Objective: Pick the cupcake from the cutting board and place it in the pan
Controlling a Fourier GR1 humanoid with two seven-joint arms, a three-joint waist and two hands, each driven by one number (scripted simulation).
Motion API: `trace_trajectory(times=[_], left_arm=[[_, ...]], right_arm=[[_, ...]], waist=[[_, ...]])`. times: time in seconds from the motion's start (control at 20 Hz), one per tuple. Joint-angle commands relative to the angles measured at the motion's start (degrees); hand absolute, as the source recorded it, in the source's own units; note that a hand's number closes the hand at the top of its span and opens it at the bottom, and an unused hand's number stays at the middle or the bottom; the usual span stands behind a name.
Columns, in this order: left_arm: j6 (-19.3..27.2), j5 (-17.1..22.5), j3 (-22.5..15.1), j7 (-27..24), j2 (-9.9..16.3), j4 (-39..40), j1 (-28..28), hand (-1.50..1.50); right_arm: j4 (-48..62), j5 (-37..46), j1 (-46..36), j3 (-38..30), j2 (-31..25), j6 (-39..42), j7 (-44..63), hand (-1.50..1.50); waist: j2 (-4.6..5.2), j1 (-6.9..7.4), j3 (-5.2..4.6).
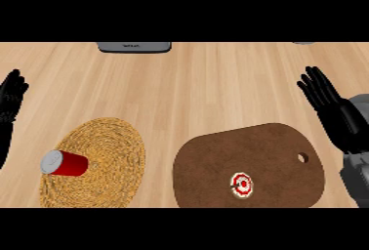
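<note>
Cupcake (243, 184) on cutting board (249, 168), 5 o'clock. Both hands, left (10, 95) at 9, right (333, 110) at 3: fingers straight, holding nothing.

A red-and-white cupcake (243, 184) sits on the brown cutting board (267, 146). Left of the board, a red can stands upright on a woven mat (108, 141). Both hands rest open beside it, left hand (12, 93) and right hand (328, 105).

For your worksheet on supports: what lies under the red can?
The red can stands upright on a round woven mat, which rests on the counter; the mat under the can is hidden.
</note>
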Motion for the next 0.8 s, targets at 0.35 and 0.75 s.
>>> trace_trajectory(times=[0.35,0.75], left_arm=[[4.7,13.4,-2.8,13.6,-18.6,8.8,10.8,0.0],[7.0,14.8,-1.0,16.8,-20.0,5.6,11.4,0.0]], right_arm=[[-7.7,13.3,11.1,5.7,4.0,-17.0,1.6,1.5],[-20.1,32.5,26.6,15.5,9.2,-34.8,-4.8,-1.5]], waist=[[-0.58,-6.45,-3.02],[-0.95,-9.21,-2.78]])
